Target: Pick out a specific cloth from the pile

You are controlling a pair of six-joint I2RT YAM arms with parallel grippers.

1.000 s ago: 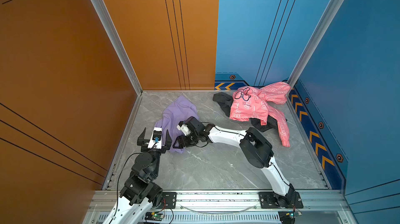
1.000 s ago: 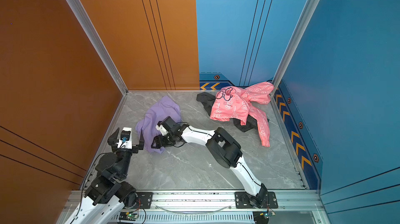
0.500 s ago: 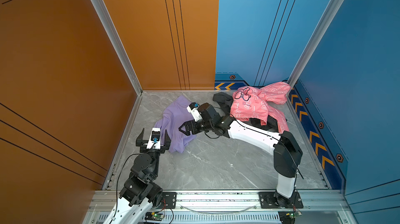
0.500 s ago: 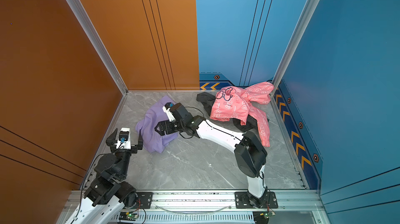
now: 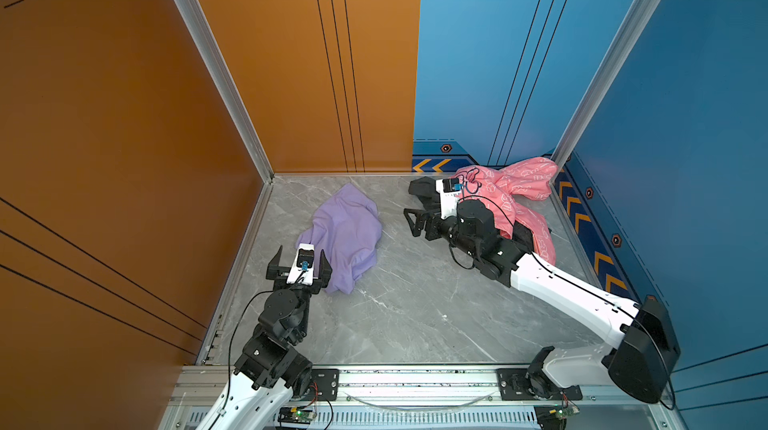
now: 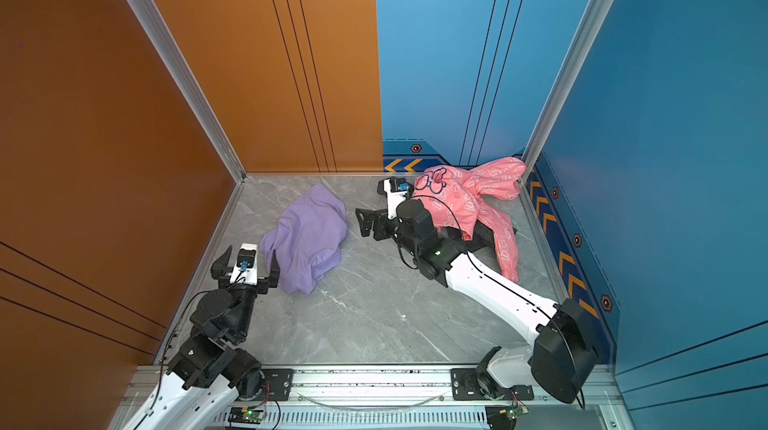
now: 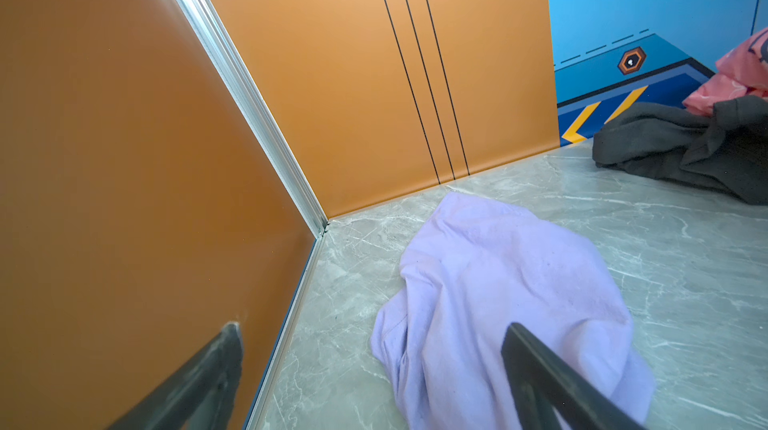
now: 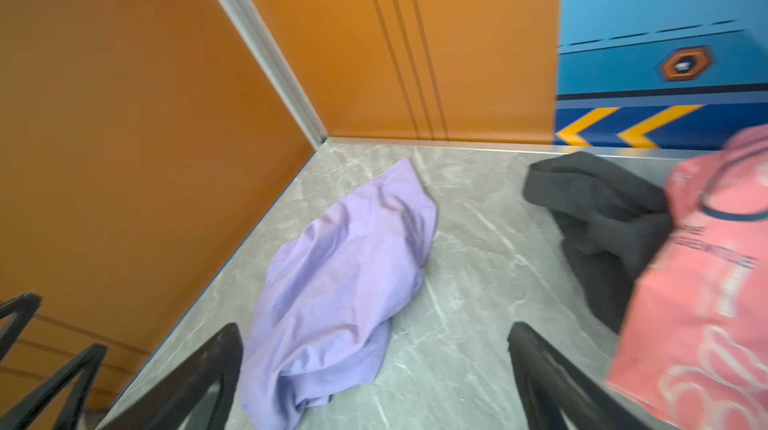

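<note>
Where the cloth point(image 5: 347, 232) lies: just ahead of the left gripper point(image 5: 301, 250), spread empty
Farther off: right gripper point(image 5: 409, 222), also spread empty

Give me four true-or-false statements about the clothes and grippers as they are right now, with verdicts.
1. The lilac cloth lies on the grey marble surface, apart from the pink garment. True.
2. The right gripper is shut on the lilac cloth. False: it is open and empty, beside the cloth with bare surface between them.
3. The charcoal garment lies partly under the pink garment. True.
4. The left gripper is shut. False: its jaws stand wide open, holding nothing.
</note>
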